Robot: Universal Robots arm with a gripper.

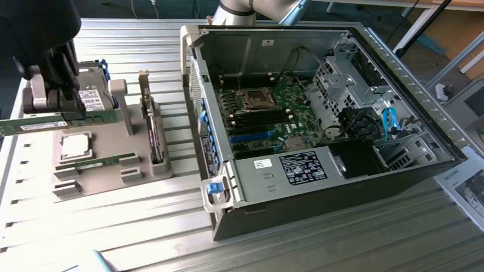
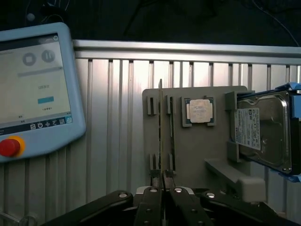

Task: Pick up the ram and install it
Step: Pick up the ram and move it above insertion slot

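Tool (image 1: 65, 111) stands at the exterior view's left, above the grey fixture (image 1: 106, 181) on the table (image 1: 318, 249), with its fingers (image 2: 151, 207) pressed together on the ram (image 1: 38, 124). The ram is pinched by its upper long edge and hangs in the air, apart from the fixture. Its long axis runs about level, from the left border of the exterior view toward the hard drive (image 1: 92, 99). In the wrist view it is seen edge-on, a thin line going straight out from between the fingers.

Below it, the processor chip (image 1: 76, 146) and a second green stick (image 1: 97, 164) lie in the fixture.

To the right, well apart, is the open computer case (image 1: 226, 221). Inside is the motherboard (image 1: 284, 127) with long dark slots (image 1: 261, 118). These seem to run in nearly the same direction as the ram. The near wall of the case stands between ram and slots. Above the board the room looks open to me, and the cables (image 1: 389, 122) are further right.
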